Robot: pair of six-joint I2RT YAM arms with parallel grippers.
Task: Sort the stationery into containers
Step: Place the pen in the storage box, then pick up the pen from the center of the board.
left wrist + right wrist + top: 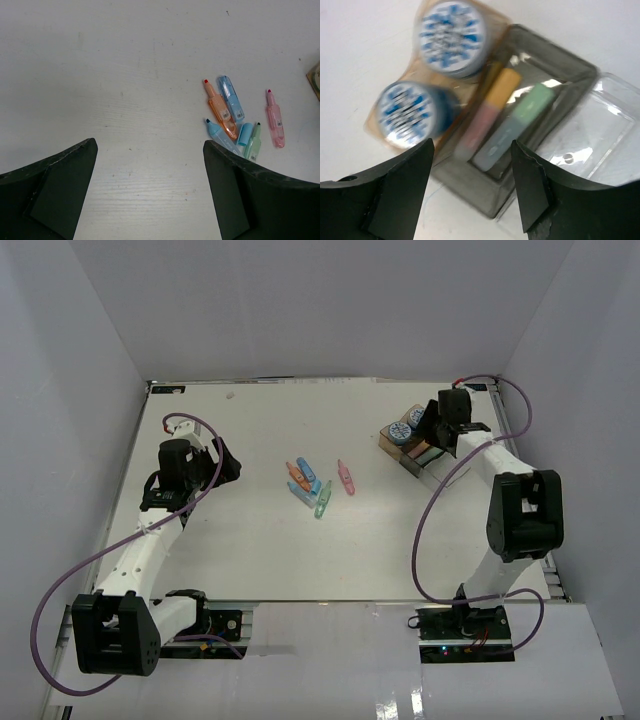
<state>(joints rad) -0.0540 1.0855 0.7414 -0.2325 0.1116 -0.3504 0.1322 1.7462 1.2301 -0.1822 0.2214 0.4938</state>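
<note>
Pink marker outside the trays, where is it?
In the top view, the pink marker lies mid-table, apart, just right of the cluster of orange, blue and green markers.

left gripper [150,147]: jaws wide apart | right gripper [472,147]: jaws apart

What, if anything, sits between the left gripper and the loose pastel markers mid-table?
Nothing visible. The left gripper, fingers open, has only bare white tabletop between it and the cluster of small pastel plastic markers, which lies ahead and to the right in the left wrist view.
</note>
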